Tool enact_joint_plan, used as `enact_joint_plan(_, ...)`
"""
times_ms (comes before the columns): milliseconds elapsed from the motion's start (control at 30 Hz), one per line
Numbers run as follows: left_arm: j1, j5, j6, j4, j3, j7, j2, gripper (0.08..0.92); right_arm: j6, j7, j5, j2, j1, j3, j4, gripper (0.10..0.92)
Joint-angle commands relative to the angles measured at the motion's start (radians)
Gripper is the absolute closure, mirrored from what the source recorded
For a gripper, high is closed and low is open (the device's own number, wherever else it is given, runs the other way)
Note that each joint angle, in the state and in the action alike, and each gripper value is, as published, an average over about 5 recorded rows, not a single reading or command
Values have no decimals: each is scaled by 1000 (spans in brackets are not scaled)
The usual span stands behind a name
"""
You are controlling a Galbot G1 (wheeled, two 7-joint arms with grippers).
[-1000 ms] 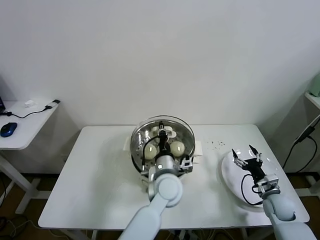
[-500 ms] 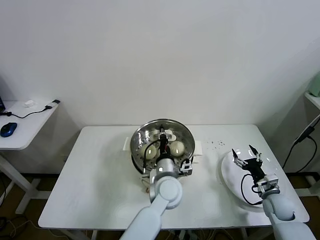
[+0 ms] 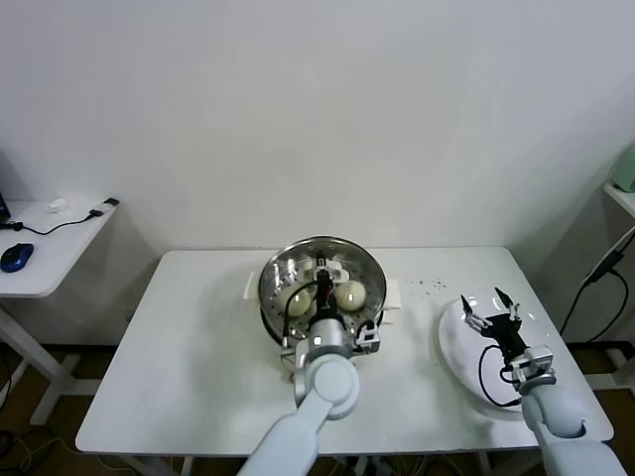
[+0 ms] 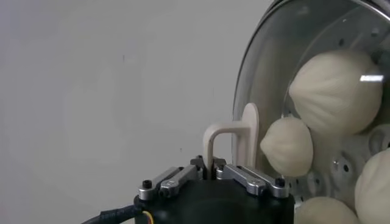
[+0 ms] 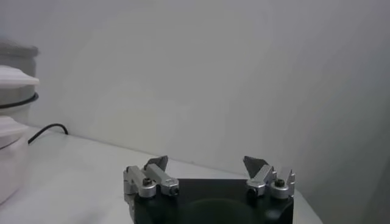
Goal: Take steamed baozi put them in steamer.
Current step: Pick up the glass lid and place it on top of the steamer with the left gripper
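The steel steamer (image 3: 369, 309) stands at the table's middle with cream-white baozi (image 3: 349, 294) (image 3: 294, 300) inside. My left gripper (image 3: 322, 273) is over it, shut on the cream handle (image 4: 234, 135) of the glass lid (image 4: 286, 55). In the left wrist view the gripper (image 4: 211, 168) pinches the handle's outer bar, and several baozi (image 4: 338, 91) (image 4: 287, 147) show through the glass. My right gripper (image 3: 489, 309) hovers open and empty over the white plate (image 3: 466, 367) at the right; its jaws (image 5: 206, 164) stand wide apart.
Dark crumbs (image 3: 429, 286) dot the table behind the plate. A side table (image 3: 40, 258) with a blue mouse (image 3: 16, 256) stands to the far left. A black cable (image 5: 46, 131) runs along the table near the steamer's base.
My left gripper and the lid it holds have sunk slightly toward the steamer. The right arm has not moved.
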Motion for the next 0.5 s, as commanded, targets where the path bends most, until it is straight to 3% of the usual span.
enact_joint_plan(33, 2, -9, 49, -9, 6, 7, 5, 850, 1, -2, -3, 2, 0, 0, -2, 203)
enact_joint_plan(500, -4, -14, 49, -27, 15, 24, 18, 850, 5, -8, -14, 10, -1, 7, -9, 203)
